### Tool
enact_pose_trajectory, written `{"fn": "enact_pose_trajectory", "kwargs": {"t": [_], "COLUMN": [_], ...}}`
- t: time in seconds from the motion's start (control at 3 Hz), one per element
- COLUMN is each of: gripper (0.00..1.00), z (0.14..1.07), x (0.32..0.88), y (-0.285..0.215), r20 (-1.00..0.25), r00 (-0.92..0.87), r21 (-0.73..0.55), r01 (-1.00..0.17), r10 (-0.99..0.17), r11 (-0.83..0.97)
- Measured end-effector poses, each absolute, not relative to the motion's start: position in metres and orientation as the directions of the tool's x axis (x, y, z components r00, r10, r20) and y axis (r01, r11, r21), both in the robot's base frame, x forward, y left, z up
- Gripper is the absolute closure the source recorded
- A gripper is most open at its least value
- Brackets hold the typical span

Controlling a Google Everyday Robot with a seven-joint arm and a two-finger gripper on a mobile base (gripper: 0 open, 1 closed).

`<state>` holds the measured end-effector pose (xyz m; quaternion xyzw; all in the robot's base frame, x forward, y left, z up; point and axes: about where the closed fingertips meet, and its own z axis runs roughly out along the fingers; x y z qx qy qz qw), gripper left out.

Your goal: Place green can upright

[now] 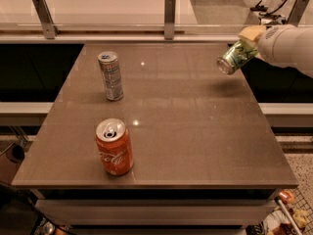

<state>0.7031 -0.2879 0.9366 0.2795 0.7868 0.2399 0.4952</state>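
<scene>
The green can (235, 57) with pale markings hangs tilted in the air above the table's far right corner, its silver end pointing down and left. My gripper (249, 40) is shut on the green can at its upper right end, with the white arm (288, 45) reaching in from the right edge. The can is clear of the tabletop (195, 126).
A slim silver-grey can (111, 76) stands upright at the left back of the table. An orange-red Coca-Cola can (114, 147) stands upright near the front left edge. A glass rail with metal posts (169, 16) runs behind the table.
</scene>
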Motion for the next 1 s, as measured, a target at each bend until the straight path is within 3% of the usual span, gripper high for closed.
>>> {"fn": "enact_pose_trajectory", "kwargs": {"t": [1.0], "gripper": [1.0], "z": [0.994], "x": [0.688], "y": [-0.336], "r20": [-0.749], "r00": [-0.074], "r21": [0.657], "r01": [0.046], "r10": [0.659], "r11": [0.752]}}
